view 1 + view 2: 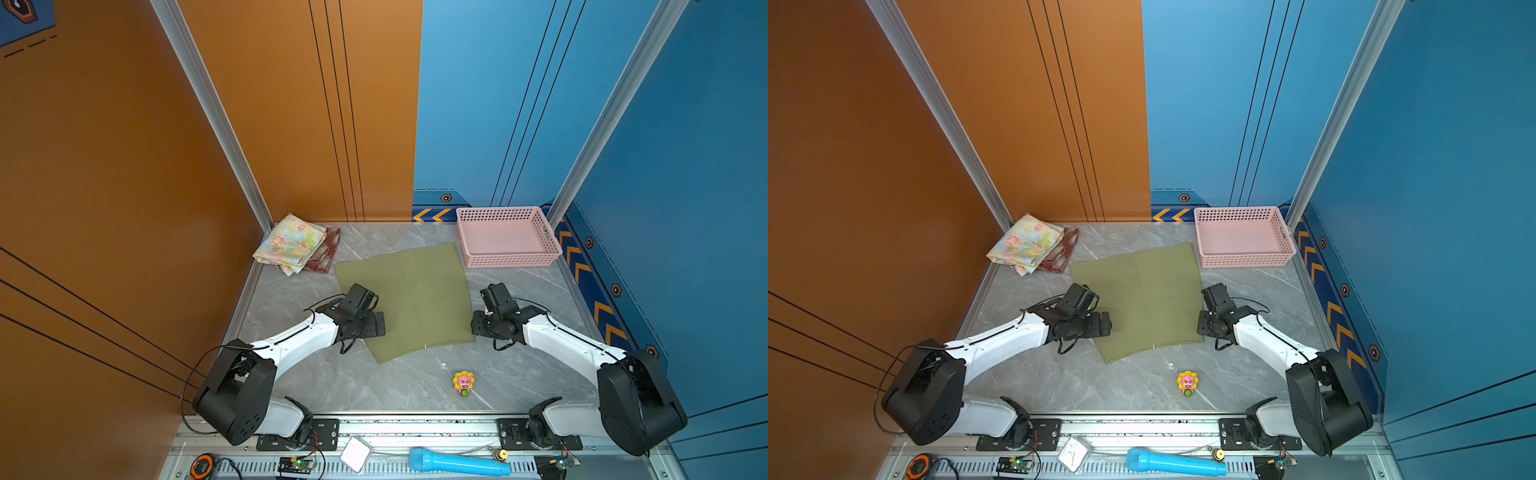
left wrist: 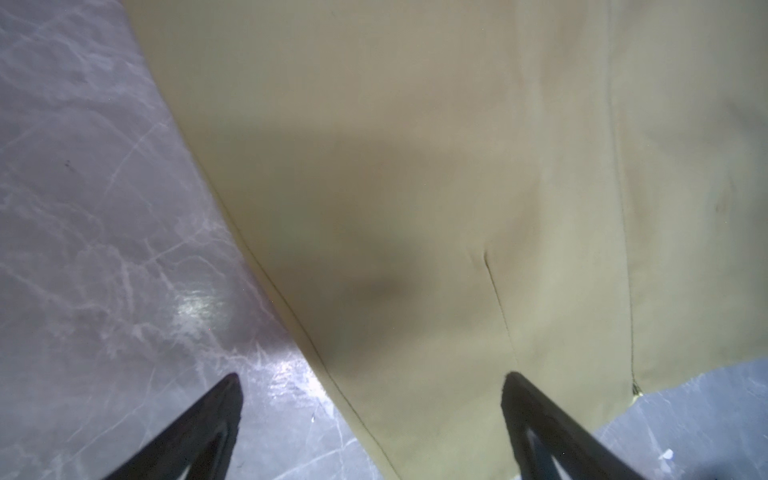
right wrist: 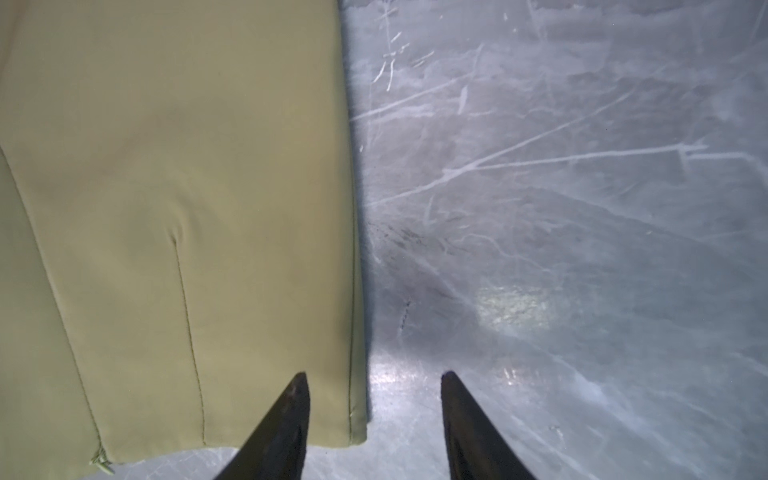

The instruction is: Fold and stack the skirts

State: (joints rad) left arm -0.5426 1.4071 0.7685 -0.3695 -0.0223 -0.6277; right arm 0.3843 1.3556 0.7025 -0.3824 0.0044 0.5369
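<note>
Left gripper (image 2: pixel 372 376) and right gripper (image 3: pixel 374 374) both hang open, empty, straddling side edges of the green skirt (image 1: pixel 405 291). I'd pinch both near corners together, level.

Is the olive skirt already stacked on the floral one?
No, the olive skirt lies spread flat on the table, not on the floral skirt.

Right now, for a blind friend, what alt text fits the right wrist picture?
The right gripper hangs open over the side edge of an olive green skirt lying flat on a grey marbled table. One fingertip is above the cloth, the other above bare table, near the skirt's corner.
</note>
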